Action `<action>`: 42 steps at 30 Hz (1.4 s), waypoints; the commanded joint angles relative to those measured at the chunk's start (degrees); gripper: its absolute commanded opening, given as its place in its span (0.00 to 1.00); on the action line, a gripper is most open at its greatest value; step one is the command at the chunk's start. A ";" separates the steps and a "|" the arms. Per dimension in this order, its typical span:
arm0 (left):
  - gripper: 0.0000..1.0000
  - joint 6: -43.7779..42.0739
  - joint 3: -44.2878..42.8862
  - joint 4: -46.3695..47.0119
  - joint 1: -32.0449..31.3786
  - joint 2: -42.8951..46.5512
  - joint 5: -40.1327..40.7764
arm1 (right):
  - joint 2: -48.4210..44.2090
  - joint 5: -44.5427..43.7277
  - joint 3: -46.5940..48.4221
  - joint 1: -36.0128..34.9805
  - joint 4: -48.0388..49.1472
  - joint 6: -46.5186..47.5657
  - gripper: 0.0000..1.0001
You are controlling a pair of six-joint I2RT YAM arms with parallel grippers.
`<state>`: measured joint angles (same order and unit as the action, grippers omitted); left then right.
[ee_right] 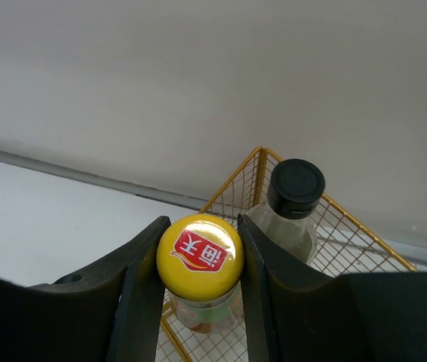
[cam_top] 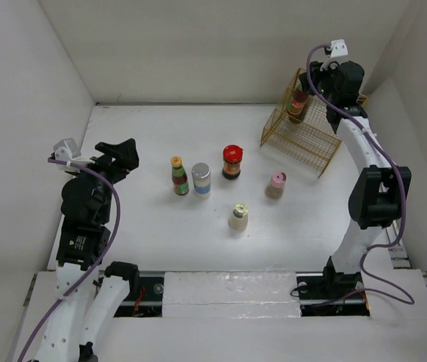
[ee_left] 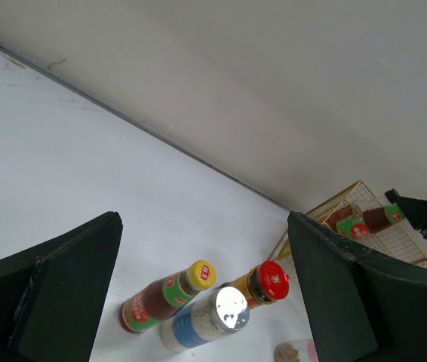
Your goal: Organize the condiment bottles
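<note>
Five condiment bottles stand mid-table: a yellow-capped bottle (cam_top: 178, 176) with a red-green label, a silver-capped jar (cam_top: 201, 181), a red-capped jar (cam_top: 232, 161), a pink-capped jar (cam_top: 276, 185) and a cream-capped jar (cam_top: 238, 216). My right gripper (cam_top: 305, 89) is shut on the yellow cap (ee_right: 200, 254) of a dark bottle (cam_top: 298, 105), held upright inside the yellow wire basket (cam_top: 304, 139). My left gripper (cam_top: 123, 154) is open and empty, left of the row. Its view shows the yellow-capped bottle (ee_left: 164, 298), the silver-capped jar (ee_left: 206, 324) and the red-capped jar (ee_left: 266, 280) between its jaws, farther off.
A black-capped bottle (ee_right: 293, 204) stands in the basket (ee_right: 251, 173) just right of the held bottle. The basket sits in the back right corner against the white walls. White walls close off the left, back and right sides.
</note>
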<state>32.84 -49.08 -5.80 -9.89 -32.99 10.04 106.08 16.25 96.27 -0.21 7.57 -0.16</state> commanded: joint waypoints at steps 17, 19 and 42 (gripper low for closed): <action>0.87 -0.50 0.56 2.46 0.31 -0.14 -1.08 | 4.66 -3.95 -4.24 -2.52 10.88 1.22 0.28; 0.87 -0.50 0.56 2.46 0.31 -0.14 -1.08 | 4.66 -3.95 -4.77 -3.04 10.88 0.70 0.41; 0.87 -0.50 0.56 2.46 0.31 0.57 -1.78 | -11.06 22.11 -11.87 -14.98 9.30 2.43 0.06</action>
<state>32.84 -49.08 -5.80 -9.89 -32.21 9.02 97.10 23.83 87.88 -9.52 15.38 0.10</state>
